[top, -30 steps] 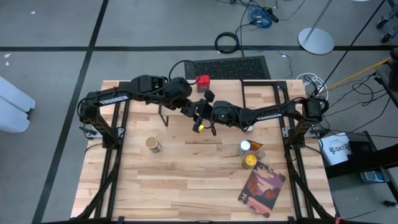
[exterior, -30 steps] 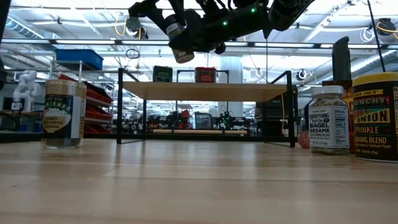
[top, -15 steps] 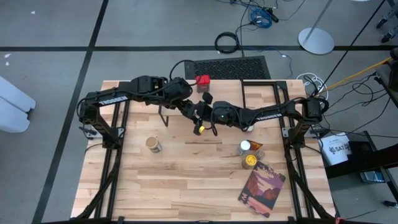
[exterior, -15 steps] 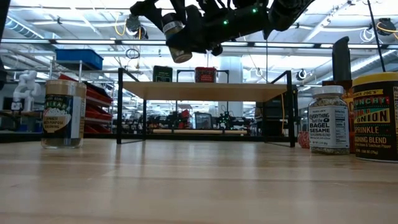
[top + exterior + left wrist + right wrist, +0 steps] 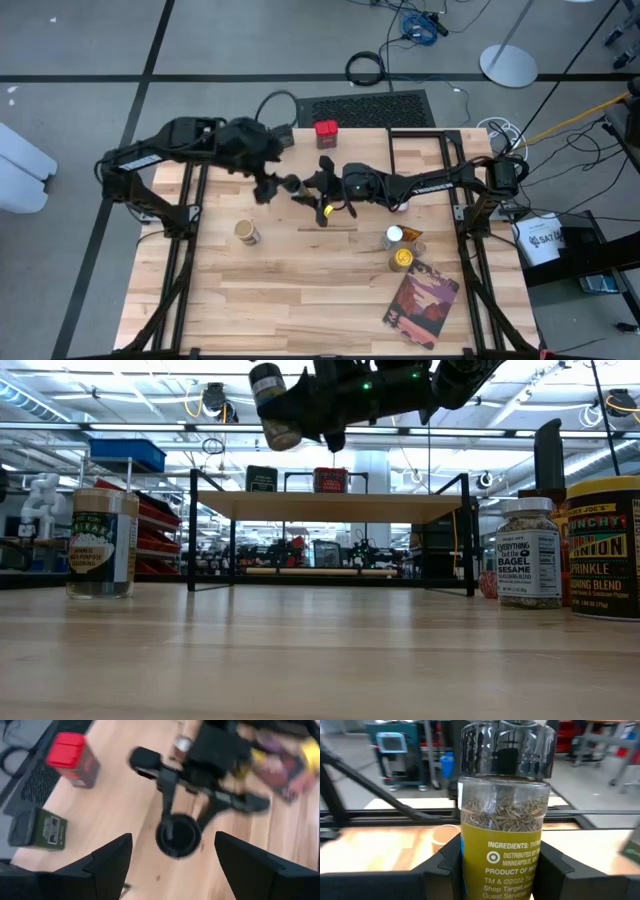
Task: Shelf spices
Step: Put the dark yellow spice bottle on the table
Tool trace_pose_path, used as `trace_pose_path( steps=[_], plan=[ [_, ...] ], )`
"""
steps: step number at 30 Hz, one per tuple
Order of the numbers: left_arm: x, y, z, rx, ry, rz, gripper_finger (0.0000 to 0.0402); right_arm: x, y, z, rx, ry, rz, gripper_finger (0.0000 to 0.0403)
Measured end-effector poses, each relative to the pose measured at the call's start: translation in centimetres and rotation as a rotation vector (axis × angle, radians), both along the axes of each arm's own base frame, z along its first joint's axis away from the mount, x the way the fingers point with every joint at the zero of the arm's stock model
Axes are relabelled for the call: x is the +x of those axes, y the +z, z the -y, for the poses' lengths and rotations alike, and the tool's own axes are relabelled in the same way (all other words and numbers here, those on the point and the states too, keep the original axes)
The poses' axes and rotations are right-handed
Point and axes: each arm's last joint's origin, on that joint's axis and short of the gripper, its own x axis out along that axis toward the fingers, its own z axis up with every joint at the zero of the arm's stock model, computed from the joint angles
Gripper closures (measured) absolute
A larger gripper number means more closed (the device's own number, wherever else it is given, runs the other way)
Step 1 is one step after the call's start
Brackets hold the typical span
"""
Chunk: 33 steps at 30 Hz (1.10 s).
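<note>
Gripping 1 black-capped herb jar (image 5: 502,815), the right gripper (image 5: 318,197) hovers above the shelf (image 5: 330,506); the left gripper (image 5: 283,184) hangs beside it, released.

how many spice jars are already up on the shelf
2: a red-topped tin and a dark green tin, both standing on the shelf. The arms above may hide more.

Grey floor (image 5: 80,60) with black tape lines, cables (image 5: 365,68), ceiling lights (image 5: 120,385).
</note>
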Motion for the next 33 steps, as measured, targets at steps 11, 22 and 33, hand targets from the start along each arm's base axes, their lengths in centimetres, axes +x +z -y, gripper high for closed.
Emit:
trace_pose_path(
  steps=[11,22,33],
  plan=[
    [1.5,-1.7,2.1,0.151,-0.149,-0.147,0.0058,0.0,0.1,-0.3,0.069,0.089,0.012,0.0252],
    [4.1,-3.5,2.6,0.112,-0.251,-0.201,0.0016,0.0,-0.1,-0.5,0.059,0.134,-0.015,0.0252],
    [5.4,-4.8,2.8,0.062,-0.319,-0.241,0.0053,0.0,-0.2,-0.8,0.051,0.155,-0.022,0.0252]
  ],
)
